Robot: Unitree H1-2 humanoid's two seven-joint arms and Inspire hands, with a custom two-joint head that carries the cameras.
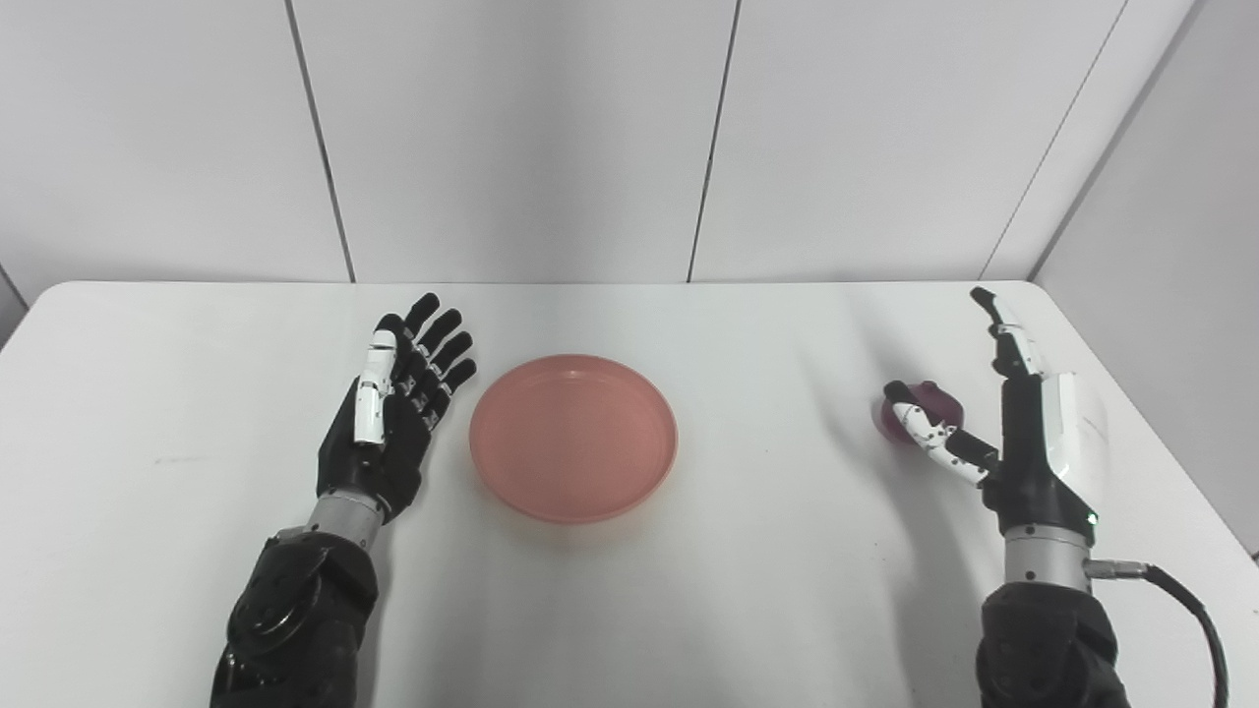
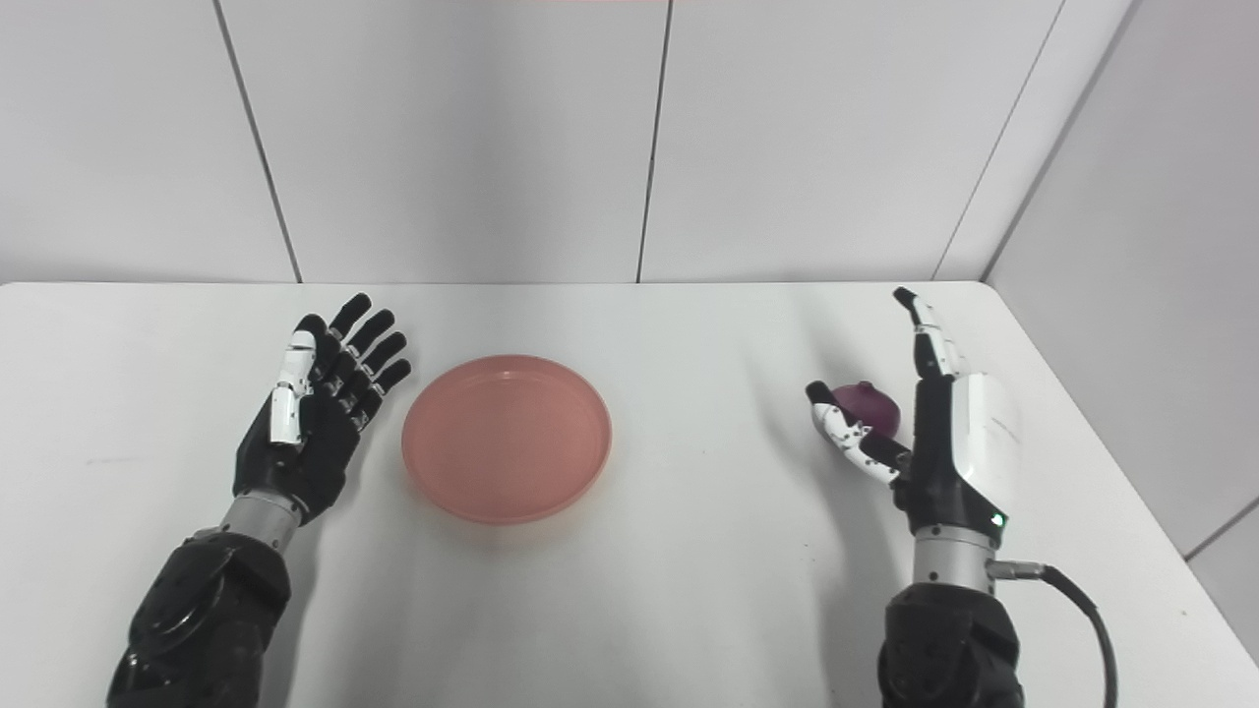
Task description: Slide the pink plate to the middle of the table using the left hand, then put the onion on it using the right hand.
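The pink plate (image 1: 573,438) lies flat near the middle of the white table (image 1: 748,590), with nothing on it. My left hand (image 1: 393,413) rests just left of the plate, open, palm up, fingers straight and apart from the rim. The dark purple onion (image 2: 868,407) sits on the table at the right. My right hand (image 2: 934,423) stands upright around it, open: the thumb reaches across the onion's near side and the straight fingers stand on its right. Whether they touch the onion I cannot tell.
The table's right edge (image 2: 1111,492) runs close beside my right hand. Grey wall panels (image 1: 629,138) stand behind the table's far edge. A black cable (image 1: 1190,610) trails from the right wrist.
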